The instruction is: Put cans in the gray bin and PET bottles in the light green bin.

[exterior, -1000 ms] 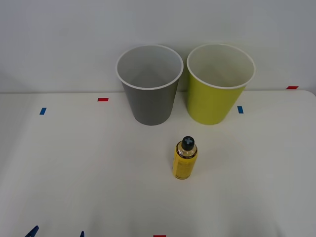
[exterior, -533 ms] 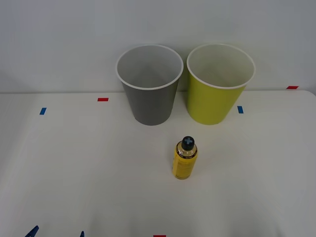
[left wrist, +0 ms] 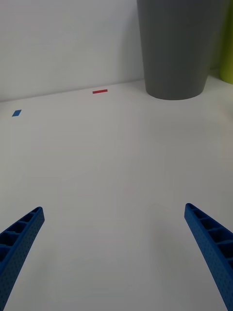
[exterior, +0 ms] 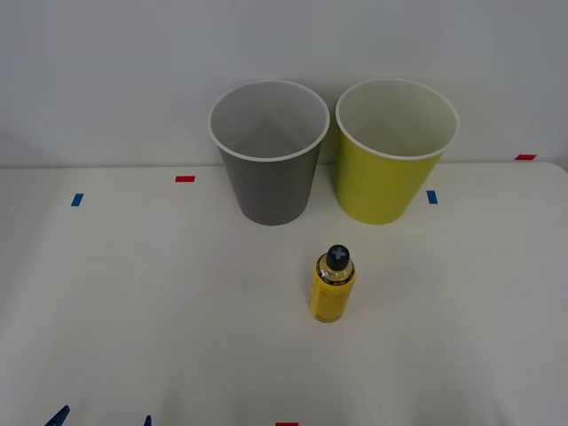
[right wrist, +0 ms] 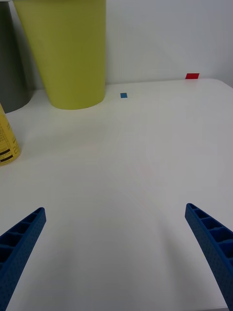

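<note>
Front view: we see a white table [exterior: 133,302] carrying two round tapered bins side by side at its far edge, against a pale wall; the gray bin [exterior: 269,182] stands to the left and the light green bin [exterior: 383,182] to the right, close together, both upright with white rims and pale insides. Nearer to us, the PET bottle [exterior: 332,288] stands upright on the table, apart from both bins and roughly in front of the gap between them; its black screw cap is on, and a yellow label wraps its body. Small red tape marks [exterior: 185,178] and blue tape marks [exterior: 77,200] lie flat on the table to either side of the bins.

Left wrist view: the left gripper [left wrist: 116,257] hangs low over bare table with its blue ribbed fingers [left wrist: 22,238] spread wide and nothing between them; the gray bin stands ahead of it, well apart; in the front view we see its two fingertips at the lower left edge.

Right wrist view: the right gripper [right wrist: 116,257] is likewise released, fingers spread over bare table and grasping nothing; the light green bin stands ahead of it; the yellow-labelled bottle shows at the frame edge, apart from the fingers.
</note>
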Available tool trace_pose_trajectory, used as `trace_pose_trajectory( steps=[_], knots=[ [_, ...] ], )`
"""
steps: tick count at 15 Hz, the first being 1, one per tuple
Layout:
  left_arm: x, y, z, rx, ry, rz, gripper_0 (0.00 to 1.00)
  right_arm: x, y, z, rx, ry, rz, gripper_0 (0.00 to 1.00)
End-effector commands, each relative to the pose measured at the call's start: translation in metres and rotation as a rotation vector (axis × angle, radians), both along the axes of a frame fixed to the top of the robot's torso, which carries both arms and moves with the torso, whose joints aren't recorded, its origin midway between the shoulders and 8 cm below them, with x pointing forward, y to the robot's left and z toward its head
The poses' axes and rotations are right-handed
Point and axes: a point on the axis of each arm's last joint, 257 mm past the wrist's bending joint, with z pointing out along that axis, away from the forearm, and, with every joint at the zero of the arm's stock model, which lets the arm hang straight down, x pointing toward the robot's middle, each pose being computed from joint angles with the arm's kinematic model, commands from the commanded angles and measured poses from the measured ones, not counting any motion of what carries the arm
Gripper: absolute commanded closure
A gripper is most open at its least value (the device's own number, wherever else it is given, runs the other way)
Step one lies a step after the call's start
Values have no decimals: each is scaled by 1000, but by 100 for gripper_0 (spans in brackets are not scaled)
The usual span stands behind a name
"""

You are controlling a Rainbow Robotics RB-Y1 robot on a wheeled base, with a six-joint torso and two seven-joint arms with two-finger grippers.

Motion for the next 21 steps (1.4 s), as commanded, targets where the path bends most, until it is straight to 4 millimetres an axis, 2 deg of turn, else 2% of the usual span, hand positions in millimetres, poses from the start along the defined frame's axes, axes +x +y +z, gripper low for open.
trace_pose_trajectory(
  steps=[1,7,11,15,21],
  knots=[
    [0,0,0,0,0,0,0,6,0,-13,8,11,-3,0],
    [0,0,0,0,0,0,0,9,6,7,1,-66,22,0],
    [0,0,0,0,0,0,0,28,41,21,42,-135,111,0],
    [0,0,0,0,0,0,0,42,63,24,46,-156,179,0],
    [0,0,0,0,0,0,0,96,110,31,56,-190,267,0]
  ],
)
